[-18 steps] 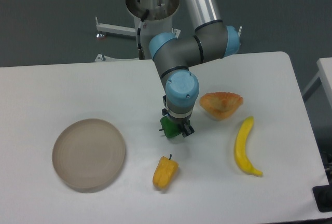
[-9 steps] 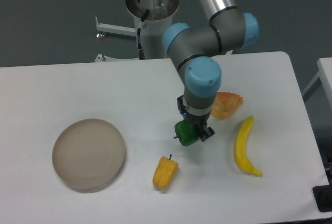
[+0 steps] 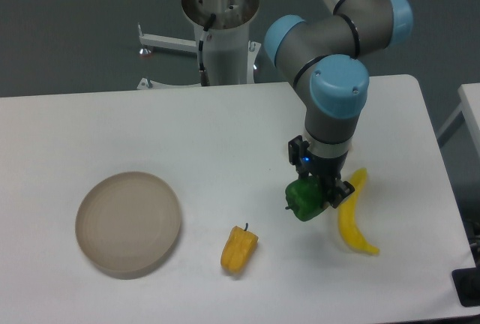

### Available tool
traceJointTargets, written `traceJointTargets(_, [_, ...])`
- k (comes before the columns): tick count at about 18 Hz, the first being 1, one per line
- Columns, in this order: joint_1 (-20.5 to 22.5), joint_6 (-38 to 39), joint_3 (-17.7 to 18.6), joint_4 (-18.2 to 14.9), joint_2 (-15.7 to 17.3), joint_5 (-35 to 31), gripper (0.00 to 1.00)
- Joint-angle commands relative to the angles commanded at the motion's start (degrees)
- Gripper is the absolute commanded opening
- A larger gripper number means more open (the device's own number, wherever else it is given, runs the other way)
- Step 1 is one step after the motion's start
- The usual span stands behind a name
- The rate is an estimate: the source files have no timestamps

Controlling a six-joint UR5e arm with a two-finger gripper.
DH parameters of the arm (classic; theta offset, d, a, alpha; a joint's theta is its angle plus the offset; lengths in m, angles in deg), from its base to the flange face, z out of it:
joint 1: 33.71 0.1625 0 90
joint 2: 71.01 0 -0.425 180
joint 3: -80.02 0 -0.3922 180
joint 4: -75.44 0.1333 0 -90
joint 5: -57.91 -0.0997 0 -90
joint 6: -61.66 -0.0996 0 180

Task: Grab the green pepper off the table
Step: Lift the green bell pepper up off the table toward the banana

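Now the green pepper point(image 3: 304, 199) hangs right of centre in the frame, clamped in the end effector point(image 3: 319, 196) and seemingly lifted clear of the counter point(image 3: 97, 129), so the pick looks achieved. Its stem points left, long axis roughly level. Just right lies a banana point(image 3: 351, 215); lower left, a yellow pepper point(image 3: 238, 247)

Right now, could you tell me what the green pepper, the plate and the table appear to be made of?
The green pepper, held in the gripper, looks like glossy plastic or waxy skin: it shows bright highlights, so real or toy is unclear. The plate looks like matte beige ceramic or stoneware, with faint concentric rings. The table looks like a smooth, matte white laminate, with no glare.
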Motion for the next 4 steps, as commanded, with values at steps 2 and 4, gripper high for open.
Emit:
traceJointTargets(2, [0.0, 0.1, 0.0, 0.1, 0.1, 0.1, 0.48])
traceJointTargets(4, [0.0, 0.1, -0.8, 0.1, 0.2, 0.3, 0.48])
